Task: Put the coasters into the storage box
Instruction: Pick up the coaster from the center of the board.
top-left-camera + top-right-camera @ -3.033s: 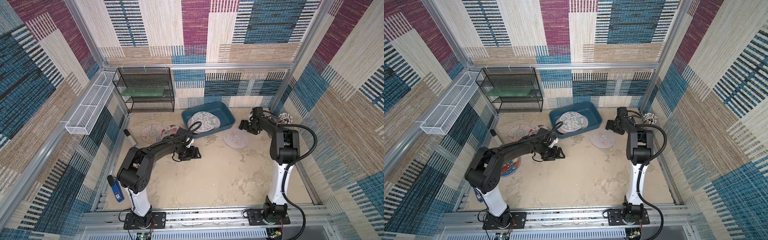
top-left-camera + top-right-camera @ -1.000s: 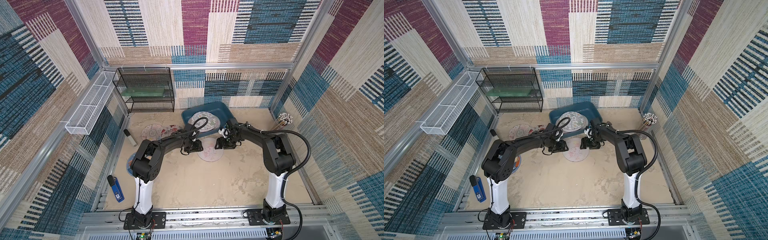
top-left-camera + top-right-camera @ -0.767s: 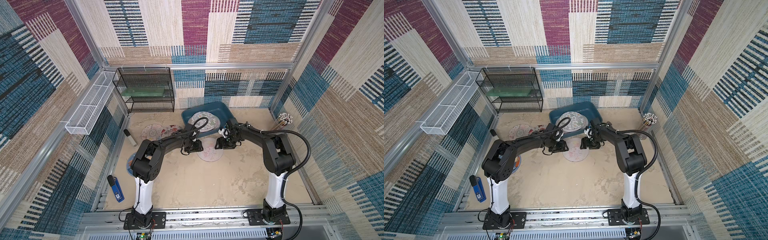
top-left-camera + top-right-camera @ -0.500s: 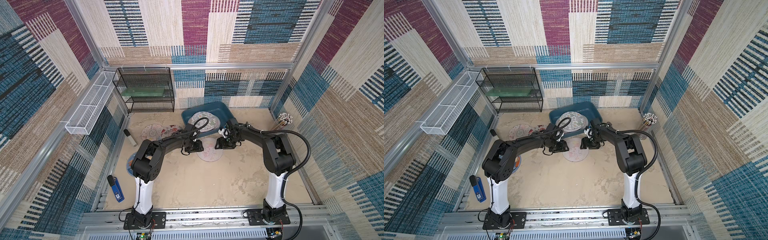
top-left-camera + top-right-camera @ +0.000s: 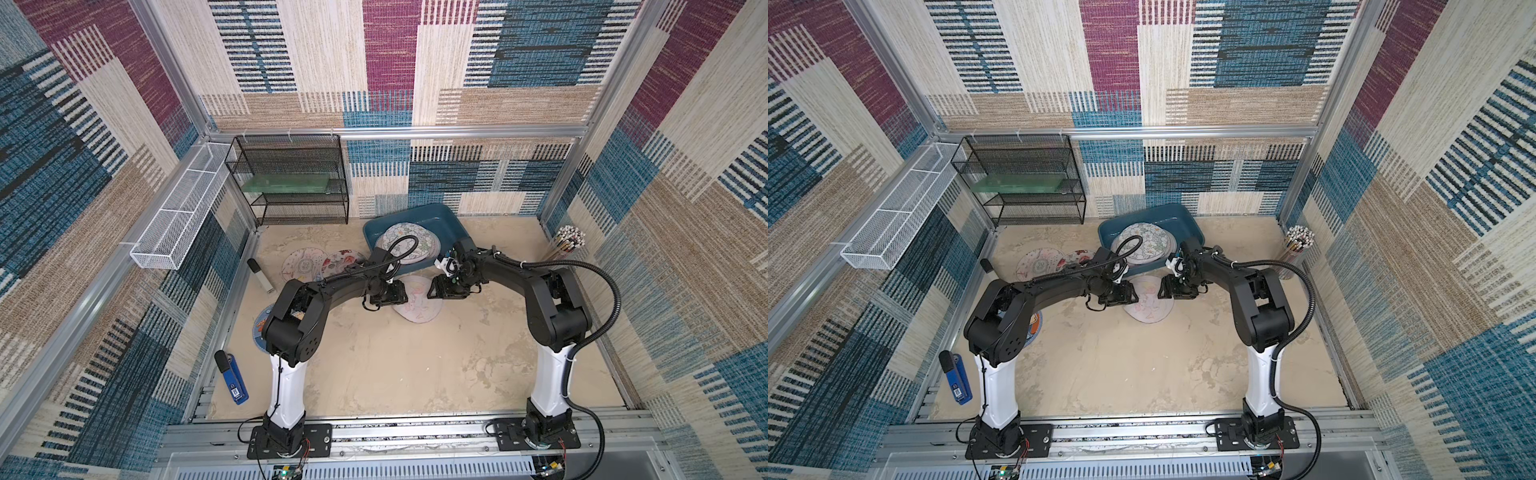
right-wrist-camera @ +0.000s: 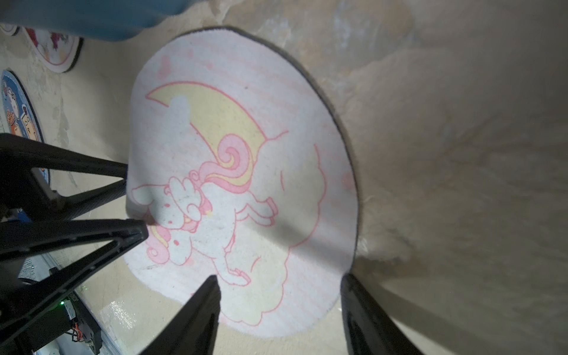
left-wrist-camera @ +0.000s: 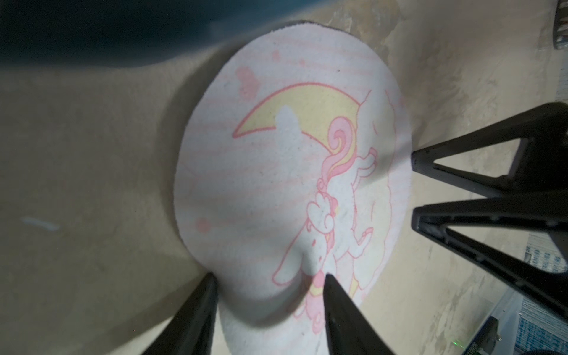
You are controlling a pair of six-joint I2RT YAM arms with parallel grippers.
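Note:
A pink unicorn coaster (image 5: 420, 309) (image 5: 1151, 307) lies on the table just in front of the teal storage box (image 5: 454, 219) (image 5: 1188, 217). My left gripper (image 7: 270, 276) (image 5: 409, 294) is closing on one edge of this coaster (image 7: 276, 184), and a fold bulges up between its fingertips. From the opposite side my right gripper (image 6: 279, 276) (image 5: 428, 293) stands open astride the coaster's (image 6: 246, 184) rim, which lies flat there. Flowered coasters (image 5: 405, 245) rest in the box. Two pale coasters (image 5: 303, 264) (image 5: 343, 264) and a blue one (image 5: 259, 328) lie at the left.
A black wire rack (image 5: 291, 183) stands at the back left, and a white mesh basket (image 5: 178, 220) hangs on the left wall. A blue stapler-like tool (image 5: 232, 378) and a grey marker (image 5: 259, 276) lie along the left edge. A cup of sticks (image 5: 567, 241) is at the back right.
Since three seconds ago both arms have met at the middle and the pink coaster has slid left and forward. Over the last second the right jaws narrowed slightly; little else moved.

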